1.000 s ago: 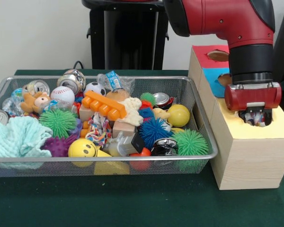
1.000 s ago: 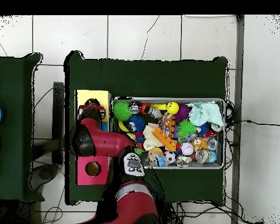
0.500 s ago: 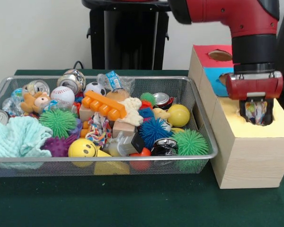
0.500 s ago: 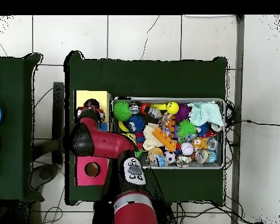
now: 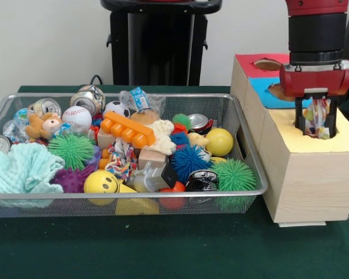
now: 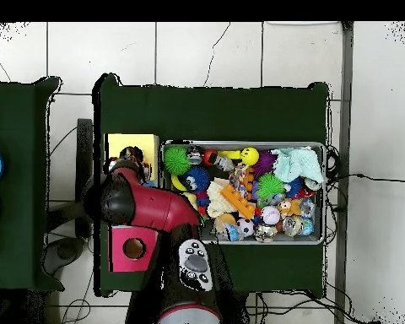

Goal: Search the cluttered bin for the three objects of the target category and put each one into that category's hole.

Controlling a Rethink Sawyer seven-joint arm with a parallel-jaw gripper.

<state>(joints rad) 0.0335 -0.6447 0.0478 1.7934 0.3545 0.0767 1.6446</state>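
Note:
My gripper (image 5: 317,127) reaches down into the hole in the yellow top (image 5: 348,143) of the pale wooden box at the right. It is shut on a whitish fabric piece with multicolour dots (image 5: 317,115), which hangs between the fingers. The hole is partly hidden behind the gripper and the fabric. In the overhead view the gripper (image 6: 135,157) is at the yellow top (image 6: 121,143). The wire mesh bin (image 5: 134,195) stands to the left, full of toys. A multicoloured rope toy (image 5: 121,157) lies in its middle.
The blue-topped box (image 5: 266,96) and the red-topped box (image 5: 251,61) stand behind the yellow one. The bin holds a teal towel (image 5: 20,168), spiky balls (image 5: 234,175), a yellow smiley ball (image 5: 100,182), cans and a baseball (image 5: 77,117). The red-topped box also shows in the overhead view (image 6: 134,247).
My gripper has risen a little but still reaches into the hole in the yellow box's top, with the dotted fabric still between its fingers. The bin's contents have not moved.

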